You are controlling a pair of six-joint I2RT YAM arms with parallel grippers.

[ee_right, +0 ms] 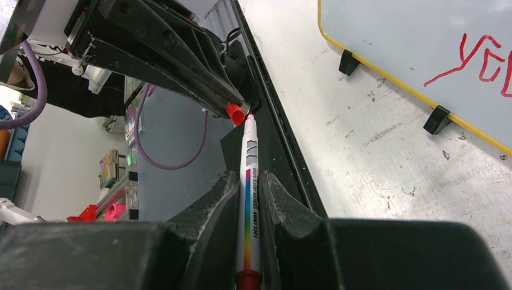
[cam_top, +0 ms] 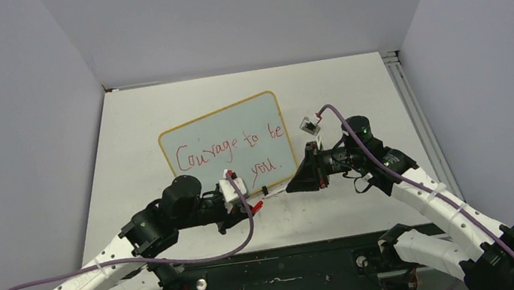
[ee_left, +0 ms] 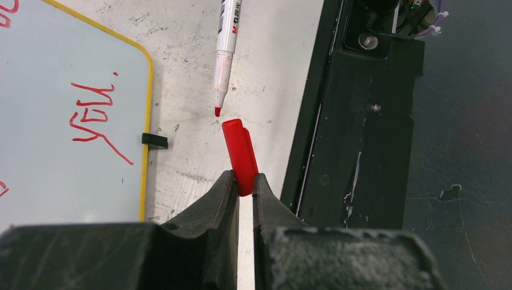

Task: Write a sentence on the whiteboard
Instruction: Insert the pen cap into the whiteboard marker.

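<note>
The whiteboard [cam_top: 196,134], pale with a yellow frame, stands tilted mid-table and bears the sentence [cam_top: 230,147] "Courage to be you" in red. In front of its near right corner my two grippers meet. The left gripper [ee_left: 243,180] is shut on a red cap [ee_left: 240,156]. The right gripper [ee_right: 249,181] is shut on the white marker [ee_right: 250,199], whose red tip points at the cap's mouth with a small gap between them. From the left wrist I see the marker [ee_left: 225,48] coming from above, and the word "you" [ee_left: 93,118] on the board.
Two black clip feet [ee_right: 437,119] stick out from the board's frame onto the scuffed white table [cam_top: 353,93]. A black base plate [cam_top: 288,277] runs along the near edge. Purple cables [cam_top: 179,260] trail from both arms. A metal rail [cam_top: 406,94] lines the table's right side.
</note>
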